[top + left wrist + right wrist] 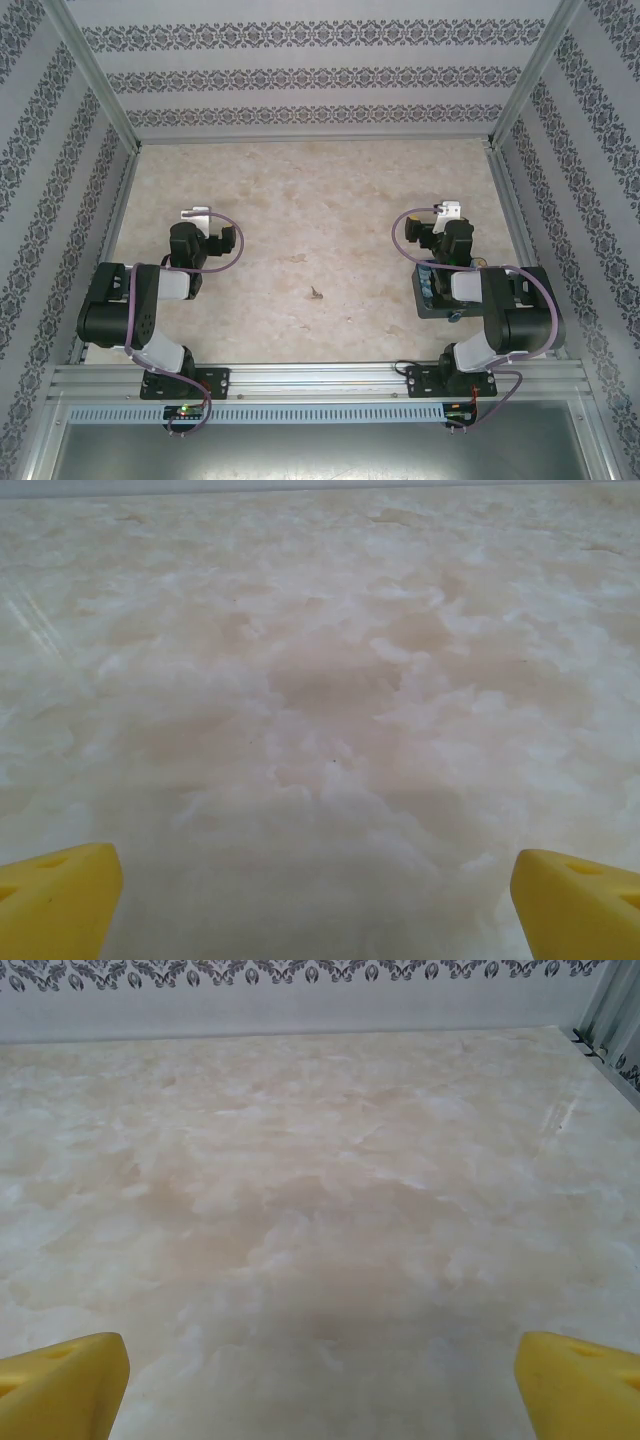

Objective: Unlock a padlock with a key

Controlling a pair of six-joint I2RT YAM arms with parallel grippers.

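Key: from above, lying flat on the bench, about midway between left arm and right arm, well apart from both. Tin: partly tucked under the right arm. Left wrist: left hand spread wide, yellow fingertips at the lower corners, gripping nothing. Right wrist: right hand likewise wide apart, holding nothing, patterned wall beyond the bench

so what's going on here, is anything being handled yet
Nothing is being handled yet. The left gripper and right gripper are both open and empty, pointing over bare table. A small dark sliver, probably the key, lies untouched mid-table between the arms. A dark box sits partly under the right arm.
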